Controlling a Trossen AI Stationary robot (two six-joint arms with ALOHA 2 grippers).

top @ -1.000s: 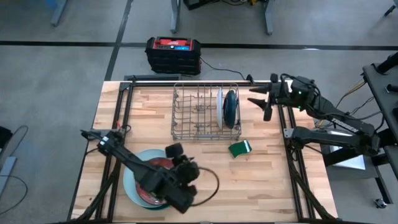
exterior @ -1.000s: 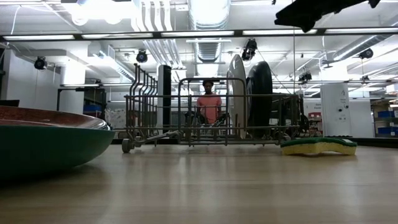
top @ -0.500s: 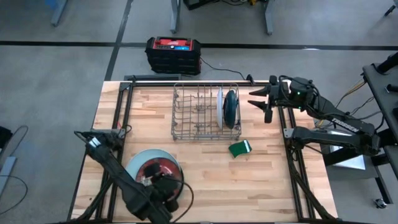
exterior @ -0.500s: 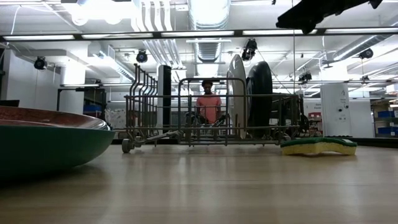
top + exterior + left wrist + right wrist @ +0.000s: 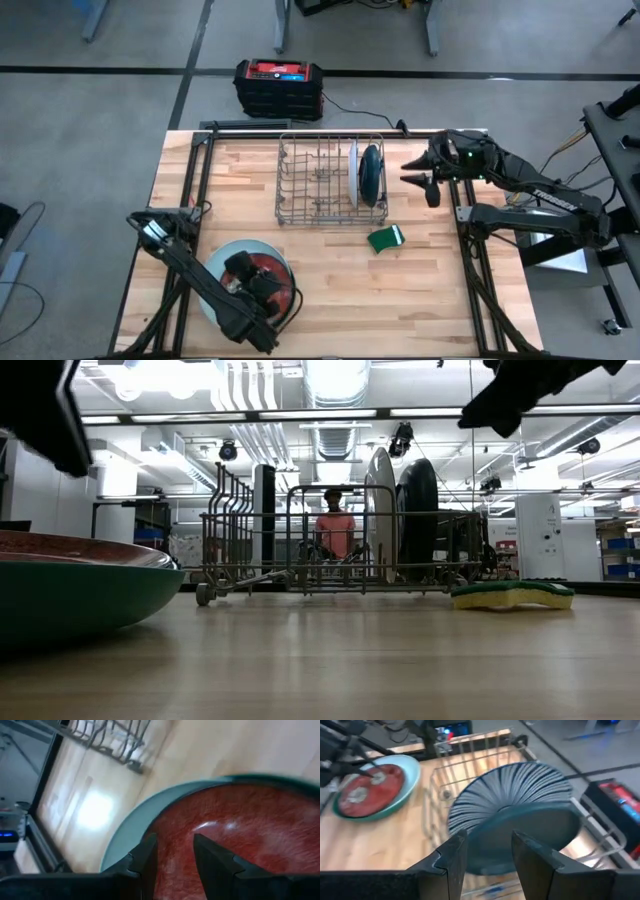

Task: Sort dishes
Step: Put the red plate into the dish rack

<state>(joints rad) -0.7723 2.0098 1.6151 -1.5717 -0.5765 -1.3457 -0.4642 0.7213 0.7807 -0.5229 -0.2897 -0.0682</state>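
A stack of dishes lies at the near left. A dark red-brown plate [image 5: 272, 268] is on top, on a large pale blue one [image 5: 214, 265], over a green one [image 5: 80, 600]. My left gripper [image 5: 258, 276] hovers open above the red-brown plate [image 5: 250, 830], its fingers slanting down at it. A thin white plate [image 5: 353, 172] and a dark teal plate [image 5: 372, 172] stand on edge in the wire rack [image 5: 310, 180]. My right gripper [image 5: 406, 172] stands open to the right of the rack, facing the teal plate [image 5: 520, 835], with nothing between its fingers.
A green sponge [image 5: 386, 238] lies just in front of the rack's near right corner. A black and red box [image 5: 278, 86] sits on the floor beyond the far edge. A person [image 5: 335, 530] shows far behind the rack. Bare wood lies across the near right.
My left gripper has swung back over the plate stack, sunk toward it and tipped more steeply downward; its arm now enters the low view at the upper left. My right gripper has tipped a little downward beside the rack. The dishes have kept their places.
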